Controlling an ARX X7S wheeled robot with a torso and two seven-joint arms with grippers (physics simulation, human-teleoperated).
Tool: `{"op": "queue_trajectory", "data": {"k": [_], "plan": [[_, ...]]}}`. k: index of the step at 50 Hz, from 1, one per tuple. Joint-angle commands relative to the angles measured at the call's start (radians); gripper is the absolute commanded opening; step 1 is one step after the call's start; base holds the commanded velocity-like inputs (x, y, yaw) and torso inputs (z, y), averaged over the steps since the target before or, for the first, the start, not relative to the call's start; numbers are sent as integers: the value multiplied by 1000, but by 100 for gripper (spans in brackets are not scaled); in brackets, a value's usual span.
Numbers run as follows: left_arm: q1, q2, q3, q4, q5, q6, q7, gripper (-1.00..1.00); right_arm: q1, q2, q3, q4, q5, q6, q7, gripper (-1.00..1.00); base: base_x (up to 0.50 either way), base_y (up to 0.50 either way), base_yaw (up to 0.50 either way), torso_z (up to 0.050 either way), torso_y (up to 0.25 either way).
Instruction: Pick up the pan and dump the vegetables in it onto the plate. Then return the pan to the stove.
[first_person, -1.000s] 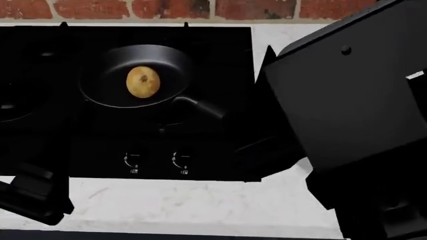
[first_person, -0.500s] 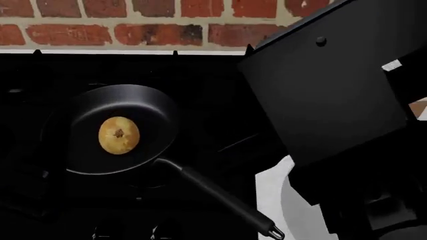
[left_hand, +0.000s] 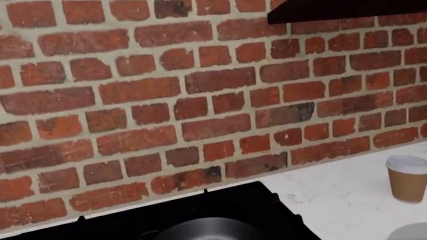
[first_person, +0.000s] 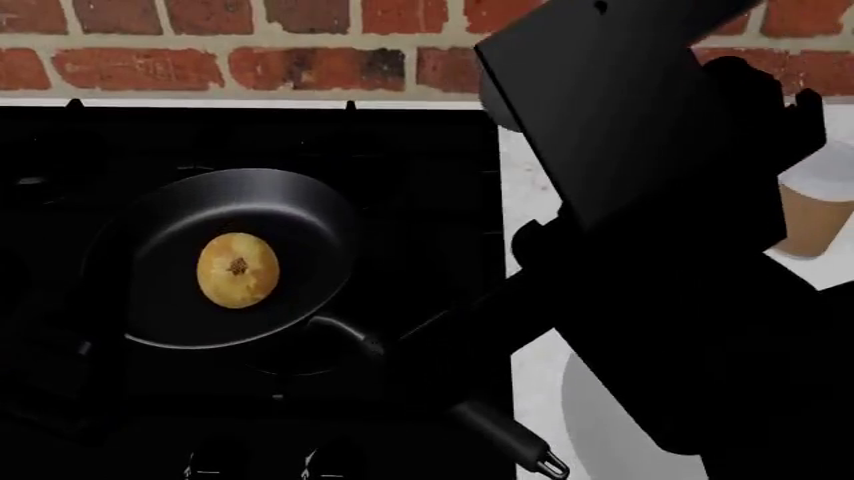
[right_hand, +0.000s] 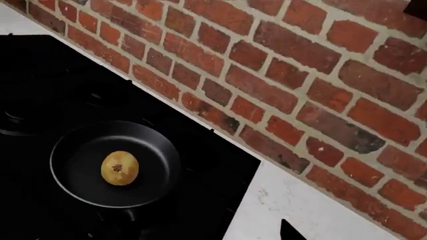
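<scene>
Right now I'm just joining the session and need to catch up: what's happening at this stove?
Nothing is grasped yet. The pan sits on the stove with the onion lying in it. The right arm reaches in over the counter, part of it crossing above the pan's handle. The plate lies right of the stove, mostly hidden behind that arm, with a paper cup farther along the counter.

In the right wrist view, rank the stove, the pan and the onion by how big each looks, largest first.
1. The stove, largest, running out of the picture.
2. The pan, sitting on the stove, well inside its surface.
3. The onion, smallest, lying inside the pan.

Each sits on or in the one before, so nearness to the camera barely affects the order.
</scene>
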Motion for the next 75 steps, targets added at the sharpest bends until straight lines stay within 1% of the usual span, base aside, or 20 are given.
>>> {"op": "queue_trajectory", "data": {"k": [1, 5, 10, 14, 21, 30, 36, 43, 52, 63, 65, 72, 75], "plan": [[29, 9, 4, -5, 57, 50, 61, 100, -25, 6, -49, 59, 77, -7, -41, 100, 0, 0, 0, 0, 0], [46, 8, 12, -4, 89, 69, 86, 100, 12, 11, -97, 98, 107, 9, -24, 100, 0, 0, 0, 0, 0], [50, 3, 17, -4, 89, 79, 87, 100, 44, -34, -151, 162, 91, 54, -46, 100, 0, 0, 0, 0, 0], [68, -3, 20, -2, 111, 96, 106, 100, 21, -77, -156, 172, 34, 79, -83, 100, 0, 0, 0, 0, 0], [86, -11, 26, -3, 136, 119, 127, 100, 3, -108, -174, 190, -16, 102, -116, 100, 0, 0, 0, 0, 0], [81, -18, 33, -8, 122, 125, 110, 100, 13, -141, -204, 233, -61, 123, -146, 100, 0, 0, 0, 0, 0], [78, -21, 42, -11, 122, 131, 108, 100, 15, -175, -214, 266, -114, 144, -195, 100, 0, 0, 0, 0, 0], [98, -32, 39, -8, 131, 148, 118, 100, -15, -199, -193, 298, -261, 164, -320, 100, 0, 0, 0, 0, 0], [110, -38, 51, -12, 152, 166, 131, 100, -34, -227, -216, 328, -410, 163, -466, 100, 0, 0, 0, 0, 0], [131, -45, 59, -14, 169, 188, 143, 100, -68, -242, -299, 352, -628, 110, -684, 100, 0, 0, 0, 0, 0], [123, -48, 56, -15, 153, 184, 131, 100, -60, -242, -315, 367, -666, 96, -729, 100, 0, 0, 0, 0, 0], [115, -48, 71, -19, 156, 187, 127, 100, -37, -272, -352, 395, -702, 89, -770, 100, 0, 0, 0, 0, 0], [116, -53, 70, -20, 154, 191, 127, 100, -24, -291, -388, 426, -755, 70, -822, 100, 0, 0, 0, 0, 0]]}}
